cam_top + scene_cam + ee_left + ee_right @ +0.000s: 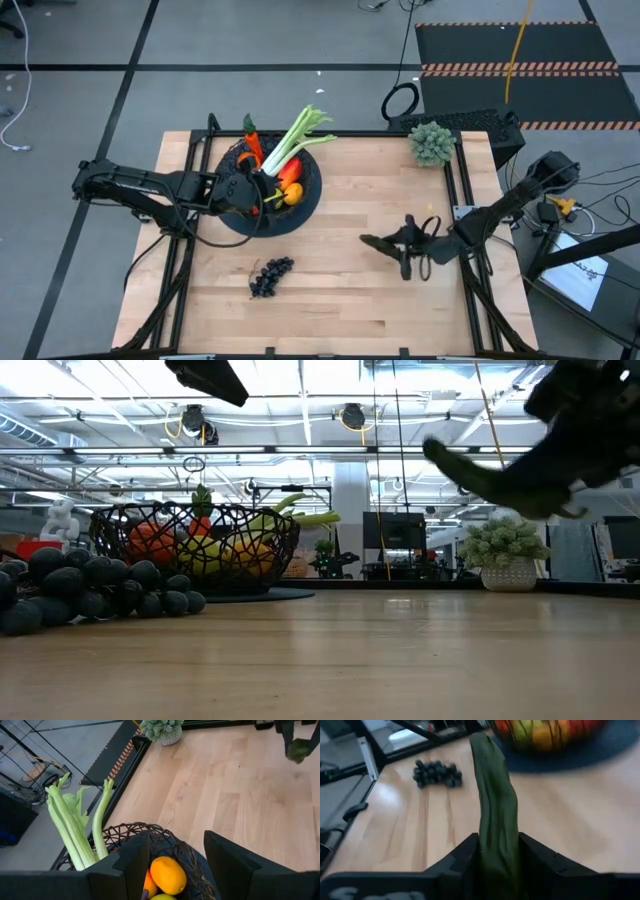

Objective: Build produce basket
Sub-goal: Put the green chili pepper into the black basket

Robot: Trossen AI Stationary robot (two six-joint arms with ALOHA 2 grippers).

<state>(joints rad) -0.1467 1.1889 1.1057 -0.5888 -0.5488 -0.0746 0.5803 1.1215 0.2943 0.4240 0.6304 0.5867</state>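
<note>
The pale wooden desk (pixel 340 290) carries a round black wire-mesh basket (pixel 232 160) of toy produce near its far left. The left gripper (pixel 172 862) hangs half-open over the basket's rim, holding nothing. The right gripper (pixel 497 855), low over the desk's right side, clamps a long dark-green cucumber (pixel 495 810). Dark grapes (pixel 270 276) lie near the front edge.

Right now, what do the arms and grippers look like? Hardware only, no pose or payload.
Both arms are dark, nearly black, jointed segments. The left gripper has two broad, flat, matte black fingers with squared, angular tips. The right gripper has the same blocky black fingers. Black cables loop beside the right arm's wrist in the high view. No markings are legible.
</note>
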